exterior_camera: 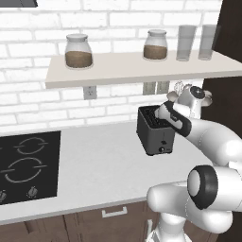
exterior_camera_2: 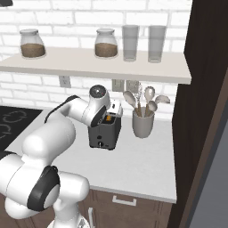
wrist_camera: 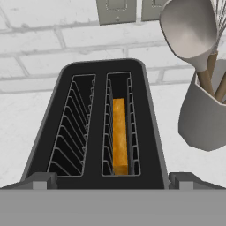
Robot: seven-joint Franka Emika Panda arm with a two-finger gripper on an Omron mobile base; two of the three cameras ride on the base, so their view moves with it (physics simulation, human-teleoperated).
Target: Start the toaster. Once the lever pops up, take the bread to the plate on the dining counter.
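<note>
Golden bread [wrist_camera: 119, 134] sunk in toaster's [wrist_camera: 95, 132] right slot, hand [wrist_camera: 112, 181] spread wide just above, utensil crock [wrist_camera: 203, 119] at 3 o'clock, grey counter [exterior_camera: 104, 165]

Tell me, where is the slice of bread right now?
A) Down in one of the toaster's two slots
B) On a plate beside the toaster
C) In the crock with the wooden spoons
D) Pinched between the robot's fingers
A: the hand view looks straight down on the toaster, and the bread stands on edge inside the slot nearer the utensil crock; the other slot is empty.
</note>
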